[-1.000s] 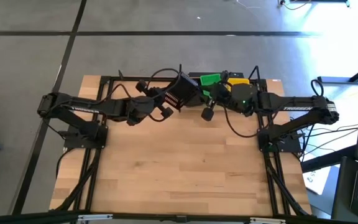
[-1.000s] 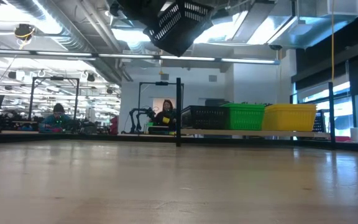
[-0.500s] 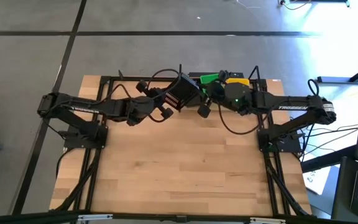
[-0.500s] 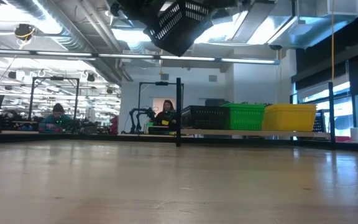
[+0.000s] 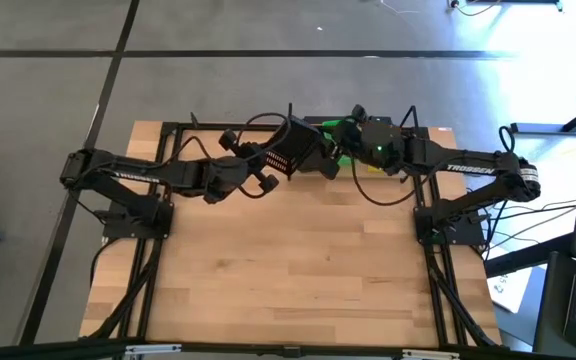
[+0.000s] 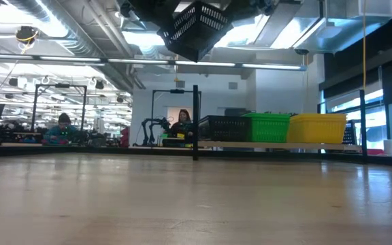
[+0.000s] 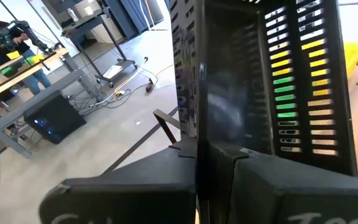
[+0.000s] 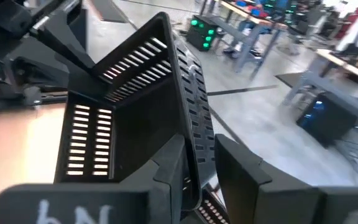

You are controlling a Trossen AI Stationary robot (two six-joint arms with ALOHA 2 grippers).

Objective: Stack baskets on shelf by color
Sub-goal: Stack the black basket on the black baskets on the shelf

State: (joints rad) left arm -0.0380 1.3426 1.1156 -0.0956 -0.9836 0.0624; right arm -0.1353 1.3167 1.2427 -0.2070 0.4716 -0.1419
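Observation:
A black basket is held high over the table's far middle, tilted on edge; the low view shows the basket well above the tabletop. My left gripper is shut on it. My right gripper is open at the basket's right side, and its fingers stand on either side of one perforated wall; I cannot tell whether they touch it. On the shelf rest a black stack, a green stack and a yellow stack. My left gripper pinches a side wall of the black basket at its rim, one finger inside the basket and one outside. It comes level from the table's left. The basket is lifted clear, tipped on edge with its bottom turned away from the wrist camera.
The shelf's black posts stand at the table's far edge. My right arm reaches over the green basket and yellow basket on the shelf. The near tabletop is bare wood. People sit in the room beyond.
My right gripper has moved toward the table's left and far edge, up to the black basket, and now straddles one of its walls. My left gripper and the basket have kept still.

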